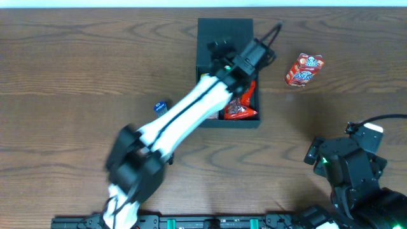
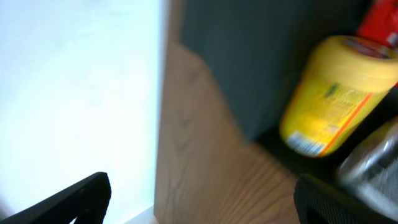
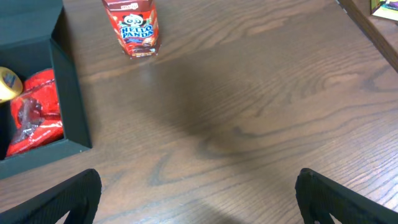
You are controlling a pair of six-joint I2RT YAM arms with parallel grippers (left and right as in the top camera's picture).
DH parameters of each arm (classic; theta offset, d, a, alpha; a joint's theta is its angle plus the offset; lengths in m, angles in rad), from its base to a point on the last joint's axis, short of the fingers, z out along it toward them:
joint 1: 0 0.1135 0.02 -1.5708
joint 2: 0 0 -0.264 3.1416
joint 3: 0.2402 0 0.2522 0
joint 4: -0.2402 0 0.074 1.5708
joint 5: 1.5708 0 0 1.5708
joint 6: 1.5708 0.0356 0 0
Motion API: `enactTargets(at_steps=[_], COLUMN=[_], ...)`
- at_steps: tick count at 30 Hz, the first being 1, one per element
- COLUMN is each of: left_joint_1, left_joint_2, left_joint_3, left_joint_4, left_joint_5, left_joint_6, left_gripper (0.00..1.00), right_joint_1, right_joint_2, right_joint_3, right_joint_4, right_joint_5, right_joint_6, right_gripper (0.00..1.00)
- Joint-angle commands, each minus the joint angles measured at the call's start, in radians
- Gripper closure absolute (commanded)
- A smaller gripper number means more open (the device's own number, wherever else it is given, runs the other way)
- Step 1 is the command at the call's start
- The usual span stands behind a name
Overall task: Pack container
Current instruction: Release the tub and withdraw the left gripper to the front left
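Observation:
The dark container (image 1: pixel 245 124) stands open at the back centre of the table, its flap lid (image 1: pixel 224 30) lying behind it. Red snack packets (image 1: pixel 240 109) lie inside. My left gripper (image 1: pixel 251 54) hangs open and empty over the container's far part. The blurred left wrist view shows a yellow tub (image 2: pixel 336 93) against the container's wall (image 2: pixel 261 62), with the open fingers (image 2: pixel 202 205) holding nothing. My right gripper (image 1: pixel 316 152) is open and empty at the front right (image 3: pixel 199 199). The right wrist view shows the container (image 3: pixel 68 93), a red packet (image 3: pixel 34 115) and the yellow tub (image 3: pixel 7 84).
A red Hello Panda box (image 1: pixel 304 69) lies on the table right of the container; it also shows in the right wrist view (image 3: pixel 138 28). A small blue item (image 1: pixel 160 107) lies left of the container, beside my left arm. The table's far edge meets a white wall (image 2: pixel 74 87).

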Motion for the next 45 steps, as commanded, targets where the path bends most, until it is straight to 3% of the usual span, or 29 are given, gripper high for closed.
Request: enactTargets(at_steps=[1, 8, 11, 17, 24, 27, 32, 41, 45], left_joint_1=[0.000, 0.000, 0.000, 0.002, 0.004, 0.052, 0.177, 0.438, 0.455], left_joint_2=[-0.206, -0.461, -0.549, -0.638, -0.714, -0.787, -0.879, -0.905, -0.880], left_joint_3=[0.022, 0.022, 0.022, 0.019, -0.086, -0.253, -0.439, -0.575, -0.575], left_joint_4=[-0.031, -0.264, -0.415, -0.631, -0.664, -0.566, -0.423, -0.286, -0.242], left_joint_5=[0.029, 0.026, 0.108, 0.179, 0.163, 0.164, 0.325, 0.515, 0.521], left_joint_6=[-0.142, -0.509, -0.674, -0.843, -0.877, -0.884, -0.883, -0.826, -0.815], left_gripper=[0.05, 0.05, 0.05, 0.05, 0.05, 0.05, 0.05, 0.05, 0.05], right_joint_1=[-0.015, -0.015, -0.015, -0.015, -0.015, -0.015, -0.015, -0.015, -0.015], right_joint_2=[-0.005, -0.005, -0.005, -0.004, 0.000, 0.005, 0.006, 0.061, 0.139], right_joint_3=[-0.001, -0.001, -0.001, -0.001, -0.010, -0.051, -0.142, -0.393, -0.497], right_joint_4=[0.003, 0.002, 0.004, 0.065, 0.104, 0.084, 0.116, 0.419, 0.649], right_joint_5=[0.006, -0.005, -0.005, -0.060, -0.087, -0.079, 0.024, 0.248, 0.239], right_joint_6=[0.014, 0.014, 0.014, 0.014, 0.014, 0.052, 0.184, 0.212, 0.079], right_gripper=[0.01, 0.01, 0.01, 0.01, 0.01, 0.01, 0.01, 0.01, 0.01])
